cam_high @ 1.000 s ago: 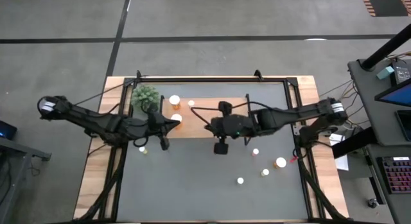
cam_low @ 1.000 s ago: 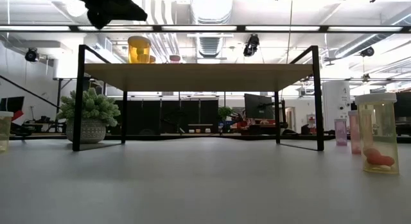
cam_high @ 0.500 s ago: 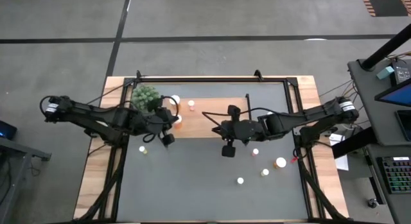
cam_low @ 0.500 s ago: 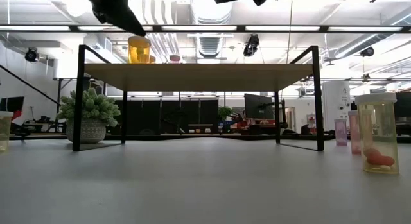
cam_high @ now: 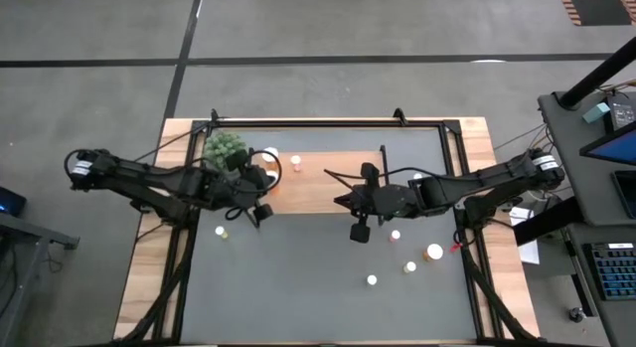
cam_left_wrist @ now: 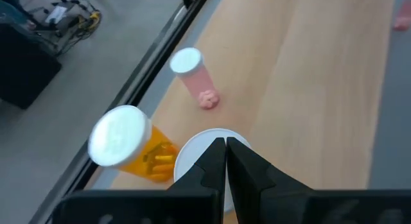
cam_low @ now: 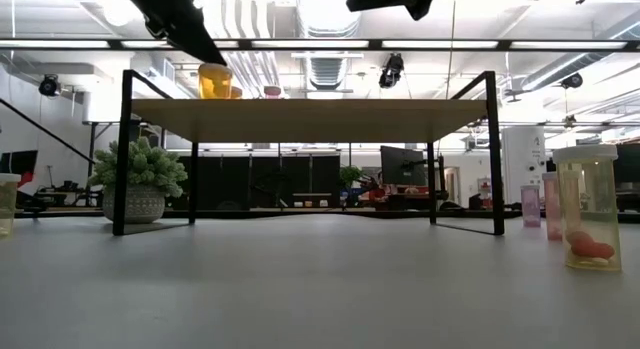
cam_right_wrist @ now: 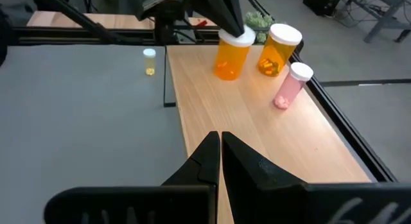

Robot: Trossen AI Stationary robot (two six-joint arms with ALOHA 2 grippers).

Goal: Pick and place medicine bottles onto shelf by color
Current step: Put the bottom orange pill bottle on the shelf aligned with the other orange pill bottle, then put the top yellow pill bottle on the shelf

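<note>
The light-wood shelf (cam_high: 328, 183) stands at the table's far middle. On its left end are two orange bottles (cam_right_wrist: 231, 57) (cam_right_wrist: 279, 47) and a pink bottle (cam_right_wrist: 290, 83), all upright with white caps. My left gripper (cam_left_wrist: 225, 150) is shut and slants down, its tips at the cap of the nearer orange bottle (cam_left_wrist: 202, 150). My right gripper (cam_right_wrist: 220, 144) is shut and empty, held above the middle of the shelf (cam_right_wrist: 257, 121) and pointing toward its left end. More small bottles stand on the dark table at the right (cam_high: 434, 253) and at the left (cam_high: 220, 231). My left gripper's shut fingertips (cam_right_wrist: 232, 25) come from above on a slant to the white cap (cam_left_wrist: 192, 153) of the orange bottle that stands upright on the shelf. Whether they touch the cap I cannot tell.
A green plant ball in a pot (cam_high: 225, 148) stands just off the shelf's left end. In the low view a large yellowish bottle (cam_low: 588, 209) and pink bottles (cam_low: 530, 204) stand at the right. Black shelf legs (cam_low: 122, 154) rise from the table.
My left gripper has tipped downward and moved toward the far edge, so its shut tips have come to the orange bottle's cap. My right gripper has drawn back toward the table's right edge and sunk a little above the shelf. The nearer orange bottle has moved a little toward the far edge; the other bottles have stayed put.
</note>
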